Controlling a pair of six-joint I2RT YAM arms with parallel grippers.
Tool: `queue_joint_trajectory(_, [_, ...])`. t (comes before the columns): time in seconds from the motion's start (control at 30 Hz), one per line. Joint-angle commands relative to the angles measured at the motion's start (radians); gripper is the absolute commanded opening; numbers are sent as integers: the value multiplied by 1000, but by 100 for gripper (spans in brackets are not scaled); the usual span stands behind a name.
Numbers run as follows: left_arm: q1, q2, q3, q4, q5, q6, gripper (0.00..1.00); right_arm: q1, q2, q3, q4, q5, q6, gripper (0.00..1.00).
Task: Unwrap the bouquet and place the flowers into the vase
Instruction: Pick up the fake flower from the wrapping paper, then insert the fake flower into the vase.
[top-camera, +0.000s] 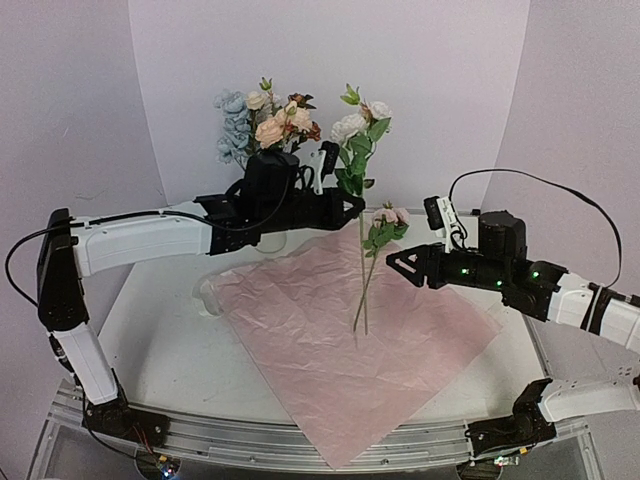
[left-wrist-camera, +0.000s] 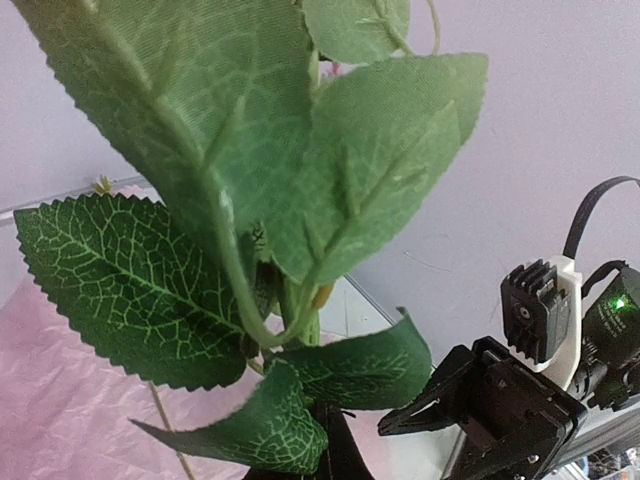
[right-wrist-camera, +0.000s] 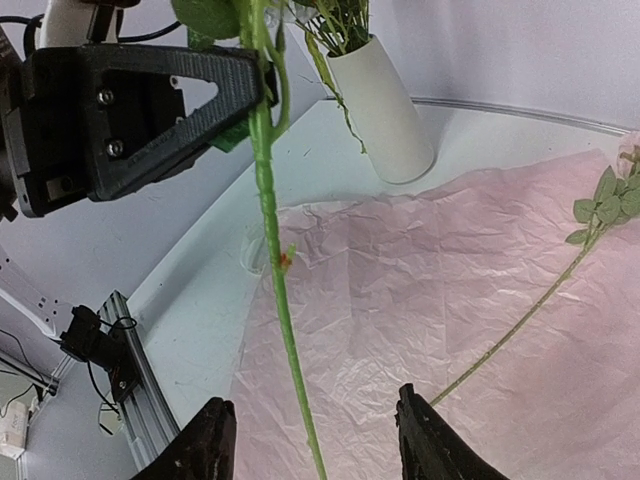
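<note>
My left gripper (top-camera: 352, 205) is shut on the stem of a white-bloomed flower (top-camera: 352, 125). The flower hangs upright, its long green stem (right-wrist-camera: 275, 290) reaching down over the pink paper sheet (top-camera: 330, 380). Broad green leaves (left-wrist-camera: 250, 190) hide most of the left fingers (left-wrist-camera: 338, 455). My right gripper (right-wrist-camera: 315, 440) is open. The hanging stem passes beyond its fingertips without touching them. The off-white vase (right-wrist-camera: 385, 110) stands at the back with several flowers (top-camera: 270, 120) in it; my left wrist hides it in the top view. A pink-budded flower (right-wrist-camera: 600, 200) lies on the paper.
The crinkled pink paper lies spread flat over the middle of the white table (top-camera: 160, 340). My right gripper (left-wrist-camera: 440, 410) shows close beside the leaves in the left wrist view. A white backdrop (top-camera: 420, 60) closes off the rear. An aluminium rail (top-camera: 250, 440) runs along the near edge.
</note>
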Motion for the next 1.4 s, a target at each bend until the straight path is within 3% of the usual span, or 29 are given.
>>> queue_joint_trajectory(0.0, [2, -120, -2, -38, -161, 189, 0, 0, 1, 46, 38, 13, -24, 55])
queue_joint_trajectory(0.23, [2, -210, -26, -43, -369, 366, 0, 0, -1, 44, 39, 38, -33, 55])
queue_joint_trajectory(0.73, [2, -247, 71, -58, -599, 451, 0, 0, -50, -14, 183, 91, 48, 55])
queue_joint_trajectory(1.03, [21, -335, -90, 125, -766, 554, 0, 0, -1, 23, 163, 43, 22, 55])
queue_joint_trajectory(1.23, [87, -332, -141, 289, -752, 653, 0, 0, 59, 55, 174, 14, 13, 55])
queue_joint_trajectory(1.37, [157, -325, -166, 403, -697, 643, 0, 0, 67, 69, 174, 11, 2, 55])
